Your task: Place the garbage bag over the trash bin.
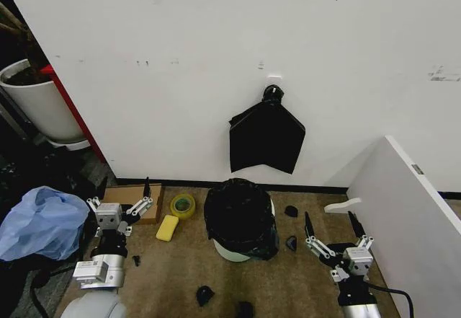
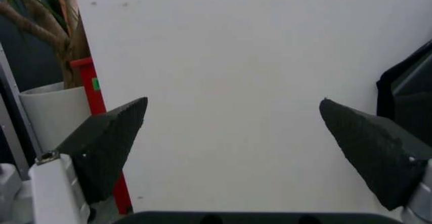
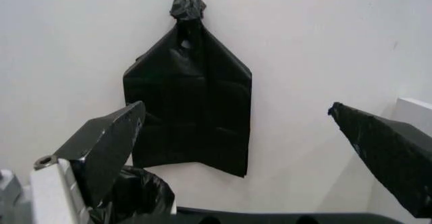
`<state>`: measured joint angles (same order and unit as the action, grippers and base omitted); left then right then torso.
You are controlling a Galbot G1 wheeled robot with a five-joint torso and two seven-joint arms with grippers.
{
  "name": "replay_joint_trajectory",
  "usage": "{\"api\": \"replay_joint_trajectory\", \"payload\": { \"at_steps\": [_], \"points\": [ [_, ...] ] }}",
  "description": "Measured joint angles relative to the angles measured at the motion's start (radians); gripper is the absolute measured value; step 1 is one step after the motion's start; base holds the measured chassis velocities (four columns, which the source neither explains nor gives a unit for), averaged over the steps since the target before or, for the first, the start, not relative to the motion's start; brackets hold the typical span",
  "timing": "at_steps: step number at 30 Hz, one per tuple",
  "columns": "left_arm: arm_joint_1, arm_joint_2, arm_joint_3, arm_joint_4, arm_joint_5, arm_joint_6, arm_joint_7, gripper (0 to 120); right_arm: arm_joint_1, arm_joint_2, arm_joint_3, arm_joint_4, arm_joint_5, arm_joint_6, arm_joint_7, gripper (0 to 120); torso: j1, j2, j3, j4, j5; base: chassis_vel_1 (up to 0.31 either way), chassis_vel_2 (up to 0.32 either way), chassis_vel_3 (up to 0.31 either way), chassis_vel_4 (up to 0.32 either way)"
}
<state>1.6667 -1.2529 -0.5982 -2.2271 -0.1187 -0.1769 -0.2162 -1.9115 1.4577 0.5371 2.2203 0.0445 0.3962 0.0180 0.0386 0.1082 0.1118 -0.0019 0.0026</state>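
The glossy black garbage bag (image 1: 240, 213) is draped over the small white trash bin (image 1: 230, 251), which stands on the brown floor near the wall; only the bin's lower wall shows under the bag. A bit of the bag (image 3: 138, 193) also appears in the right wrist view. My left gripper (image 1: 120, 207) hovers open to the left of the bin, pointing at the wall, nothing between its fingers (image 2: 108, 148). My right gripper (image 1: 333, 232) is open to the right of the bin, also holding nothing.
A flat black sheaf of bags (image 1: 266, 138) hangs from a hook on the white wall above the bin. A yellow tape roll (image 1: 182, 205), a yellow sponge (image 1: 167, 228) and cardboard (image 1: 133, 192) lie left of the bin. A light blue bag (image 1: 39, 221) sits far left, a white panel (image 1: 410, 202) right.
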Motion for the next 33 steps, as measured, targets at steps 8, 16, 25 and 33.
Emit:
{"api": "replay_joint_trajectory", "payload": {
  "at_steps": [8, 16, 25, 33],
  "points": [
    [0.004, -0.007, 0.006, -0.004, 0.004, 0.000, 0.001, 100, 0.000, 0.000, 0.000, 0.000, 0.000, 0.000, 0.000, 100, 0.000, 0.000, 0.000, 0.0000, 0.0000, 0.000, 0.000, 0.000, 0.000],
    [0.009, -0.010, 0.010, -0.004, 0.011, -0.001, 0.006, 100, 0.000, 0.000, 0.000, 0.000, 0.000, 0.000, 0.000, 100, 0.000, 0.000, 0.000, 0.0000, 0.0000, 0.000, 0.000, 0.000, 0.000],
    [0.017, -0.011, 0.010, -0.006, 0.018, -0.002, 0.007, 100, 0.000, 0.000, 0.000, 0.000, 0.000, 0.000, 0.000, 100, 0.000, 0.000, 0.000, 0.0000, 0.0000, 0.000, 0.000, 0.000, 0.000],
    [0.019, -0.014, 0.015, -0.006, 0.029, -0.003, 0.011, 100, 0.000, 0.000, 0.000, 0.000, 0.000, 0.000, 0.000, 100, 0.000, 0.000, 0.000, 0.0000, 0.0000, 0.000, 0.000, 0.000, 0.000]
  ]
}}
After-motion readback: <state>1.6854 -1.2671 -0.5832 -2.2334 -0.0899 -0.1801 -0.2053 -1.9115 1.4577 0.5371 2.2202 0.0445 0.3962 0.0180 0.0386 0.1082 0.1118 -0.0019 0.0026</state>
